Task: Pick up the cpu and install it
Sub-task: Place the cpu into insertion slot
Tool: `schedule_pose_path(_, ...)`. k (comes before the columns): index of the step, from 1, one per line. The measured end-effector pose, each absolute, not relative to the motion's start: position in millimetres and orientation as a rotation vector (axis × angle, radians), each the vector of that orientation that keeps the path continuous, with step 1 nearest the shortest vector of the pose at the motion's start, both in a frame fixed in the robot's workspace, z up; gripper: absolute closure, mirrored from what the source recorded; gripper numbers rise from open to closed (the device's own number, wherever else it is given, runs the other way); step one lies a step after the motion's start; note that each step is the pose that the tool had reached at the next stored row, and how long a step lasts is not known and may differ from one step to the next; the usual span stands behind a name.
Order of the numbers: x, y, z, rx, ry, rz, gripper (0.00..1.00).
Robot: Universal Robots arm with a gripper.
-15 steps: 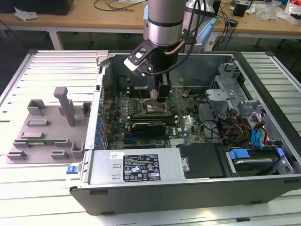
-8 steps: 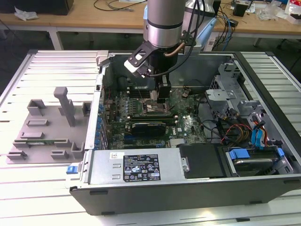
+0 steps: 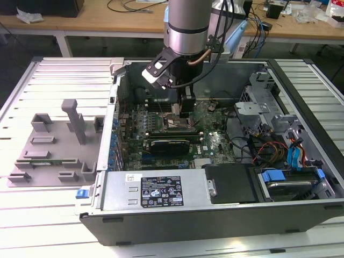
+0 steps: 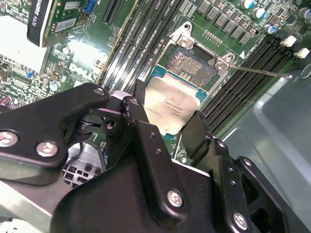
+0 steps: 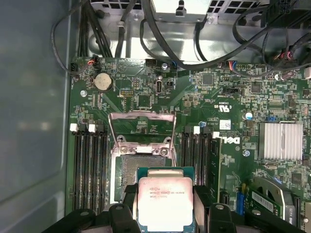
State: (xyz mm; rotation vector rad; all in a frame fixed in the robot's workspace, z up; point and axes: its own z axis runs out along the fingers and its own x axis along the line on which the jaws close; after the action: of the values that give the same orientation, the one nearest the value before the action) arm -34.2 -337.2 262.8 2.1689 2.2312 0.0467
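cpu (image 4: 170,104) clamped in the gripper (image 4: 167,110), silver lid up, green rim showing along its far edge. In both wrist views the two black fingers (image 4: 140,114) press on opposite sides of the chip, jaws closed firmly on it, nothing loose.

Where is it? Down inside the open computer case (image 3: 309,115), over the green motherboard (image 5: 146,90), right at the near edge of the bare socket (image 5: 132,170). In the first wrist view the cpu (image 5: 165,201) overlaps that socket's lower corner but is not squared up in it; whether it touches the socket cannot be told. The gripper (image 5: 165,200) sits tight around it.

Socket wide open: the metal retention frame (image 5: 141,128) stands flipped up behind it, and the grid of contacts lies exposed in the second wrist view. Black memory slots (image 5: 90,165) run along both sides of the socket, and a thin lever rod (image 4: 260,72) lies across the slots on one side. A finned silver heatsink (image 5: 282,141) sits well apart across the board.

Exterior view: the arm reaches straight down into the case, gripper (image 3: 185,107) low over the board's middle. A grey fixture tray (image 3: 54,145) with upright posts rests on the slatted table (image 3: 59,72) at the exterior view's left, just beside the case.
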Motion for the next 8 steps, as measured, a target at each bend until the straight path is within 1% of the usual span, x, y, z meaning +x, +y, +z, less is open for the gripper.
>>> schedule_pose_path(5, -35, -335, 249, 2.162, 2.229, 0.065, 0.45)
schedule_pose_path(8, -35, -332, 244, 2.162, 2.229, 0.065, 0.45)
